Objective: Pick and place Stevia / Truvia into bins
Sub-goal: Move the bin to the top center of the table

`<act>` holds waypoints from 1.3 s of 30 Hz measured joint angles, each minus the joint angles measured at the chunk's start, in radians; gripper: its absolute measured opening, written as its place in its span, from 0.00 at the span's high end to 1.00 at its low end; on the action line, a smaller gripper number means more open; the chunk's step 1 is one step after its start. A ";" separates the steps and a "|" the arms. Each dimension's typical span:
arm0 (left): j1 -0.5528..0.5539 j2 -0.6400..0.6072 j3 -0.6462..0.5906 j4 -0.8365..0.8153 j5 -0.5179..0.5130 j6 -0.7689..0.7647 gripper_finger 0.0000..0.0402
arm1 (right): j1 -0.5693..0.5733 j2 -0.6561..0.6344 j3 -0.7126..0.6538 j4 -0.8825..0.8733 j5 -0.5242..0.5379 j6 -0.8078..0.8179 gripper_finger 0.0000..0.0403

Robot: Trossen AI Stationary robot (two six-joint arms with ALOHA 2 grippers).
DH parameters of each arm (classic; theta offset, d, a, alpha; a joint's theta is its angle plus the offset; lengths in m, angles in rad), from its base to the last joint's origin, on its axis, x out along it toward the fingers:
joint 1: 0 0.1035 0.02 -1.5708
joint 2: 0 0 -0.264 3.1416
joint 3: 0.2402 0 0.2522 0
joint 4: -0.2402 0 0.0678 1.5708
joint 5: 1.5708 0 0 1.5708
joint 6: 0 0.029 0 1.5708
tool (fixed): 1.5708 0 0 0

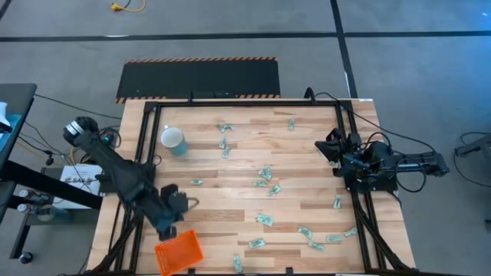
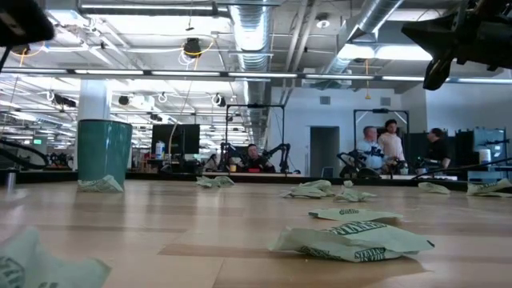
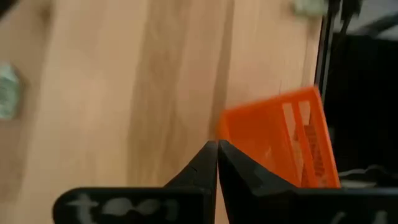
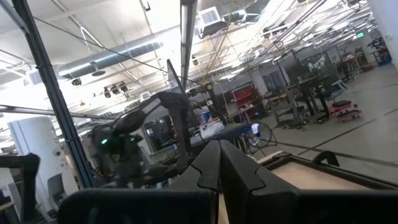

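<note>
Near the front-left corner of the pale wooden slatted table, the left gripper hangs just beside the small shallow orange plastic mesh tray. The left wrist view shows its two dark fingers pressed tip to tip with nothing between them, and the tray lying immediately ahead and to one side of the tips. No packet can be made out inside the tray from these views. The small flat pale green and white paper sweetener packets lie scattered across the middle and right of the table, well apart from the tray; the nearest to the left gripper appears to be one toward the table's centre, lying with its long axis roughly across the table. The right gripper waits at the right edge, raised and pointing out into the room, its fingers likewise closed on nothing. By position, the left arm is nearer the tray, while the right arm is nearer most packets. A round white and light-blue cup stands at the far left.
</note>
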 joint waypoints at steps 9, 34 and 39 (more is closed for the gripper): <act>-0.065 0.212 0.109 -0.047 0.077 -0.031 1.00 | 0.000 0.000 0.000 -0.003 0.000 0.000 1.00; 0.011 0.295 0.109 -0.047 0.244 -0.048 0.99 | 0.000 0.000 0.000 -0.038 0.000 0.001 1.00; 0.017 0.295 0.109 -0.047 0.186 -0.040 0.91 | 0.000 0.000 0.000 -0.038 0.000 0.001 1.00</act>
